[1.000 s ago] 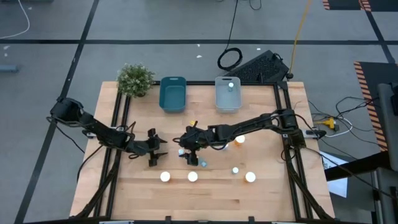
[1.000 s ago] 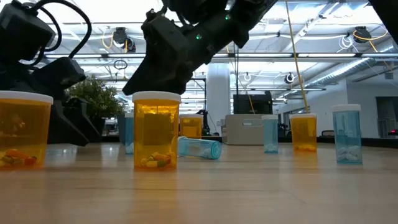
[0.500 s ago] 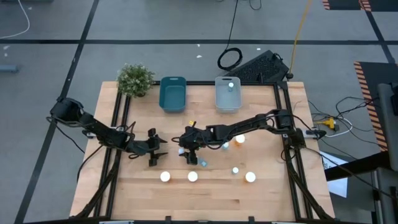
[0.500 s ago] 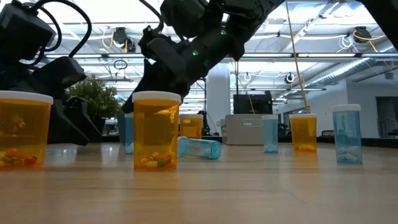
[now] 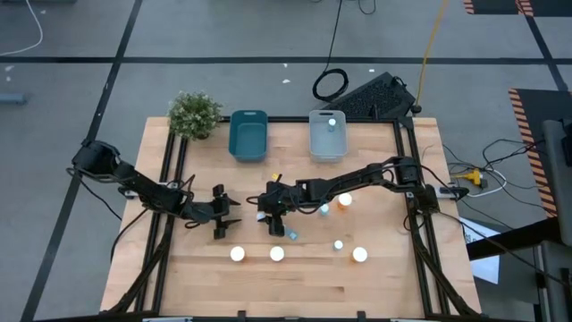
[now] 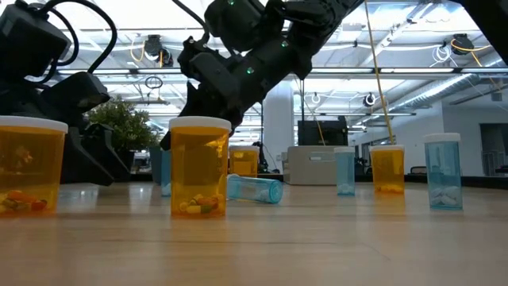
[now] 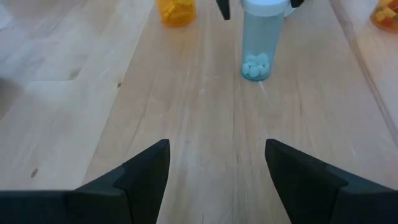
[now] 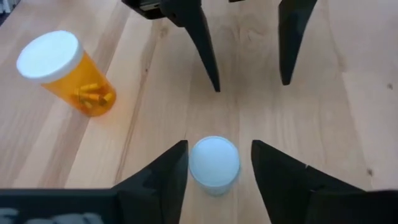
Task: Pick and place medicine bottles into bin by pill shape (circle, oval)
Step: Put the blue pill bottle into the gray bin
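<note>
Target bottle: small pale blue-teal bottle [image 8: 214,163] with a white cap, standing upright on the wooden table [image 5: 375,286] near its middle, directly under the right gripper.
Contents: white tablets lie at the bottom of the blue-teal bottle in the left wrist view; their shape is too small to tell.
Right gripper [image 8: 214,160]: fingers apart, one on each side of the cap, not yet closed on it.
Step in hand: by my reading, the pick, with the gripper set around the bottle and the grasp still to come.
Next move: it probably calls for closing the fingers squarely on the cap or body without tipping the bottle, then lifting clear of the neighbours.
Left gripper [image 7: 214,163]: fingers apart, holding nothing, low over the table just beside the right gripper and facing it.
Nearby bottles: an amber bottle [image 8: 67,73] stands close by; a blue-teal bottle on its side [image 6: 254,189] lies just beyond; others stand along the near side.
Bins: a teal bin [image 5: 248,136] and a grey bin [image 5: 327,136] sit at the far edge; the grey one holds one bottle.
Other: potted plant [image 5: 194,114] at the far left corner.
</note>
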Available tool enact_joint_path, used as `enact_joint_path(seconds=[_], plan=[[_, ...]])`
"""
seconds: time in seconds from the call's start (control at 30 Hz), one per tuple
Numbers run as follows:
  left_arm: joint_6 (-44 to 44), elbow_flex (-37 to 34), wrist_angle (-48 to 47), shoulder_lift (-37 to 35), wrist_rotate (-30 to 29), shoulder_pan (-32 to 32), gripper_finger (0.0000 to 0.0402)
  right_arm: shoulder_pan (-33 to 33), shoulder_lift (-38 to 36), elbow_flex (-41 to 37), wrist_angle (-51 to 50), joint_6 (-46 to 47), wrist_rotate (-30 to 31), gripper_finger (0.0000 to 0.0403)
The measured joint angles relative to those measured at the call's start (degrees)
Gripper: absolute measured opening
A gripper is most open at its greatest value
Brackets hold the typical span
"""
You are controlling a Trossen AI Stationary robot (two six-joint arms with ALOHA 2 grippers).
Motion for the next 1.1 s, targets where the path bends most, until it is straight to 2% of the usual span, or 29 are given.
enact_joint_path(seconds=[0.4,0.77,1.1], plan=[[0.02,0.02,0.0,0.0,-0.02,0.0,0.0268,0.0,0.24,0.0,0.07,0.02,-0.2,0.0124],[0.03,0.02,0.0,0.0,-0.2,0.0,0.0268,-0.24,0.23,0.0,0.04,0.02,-0.31,0.0122],[0.2,0.07,0.26,0.0,-0.28,0.0,0.0268,-2.49,-6.8,-0.09,-7.35,-2.56,0.04,0.0121]])
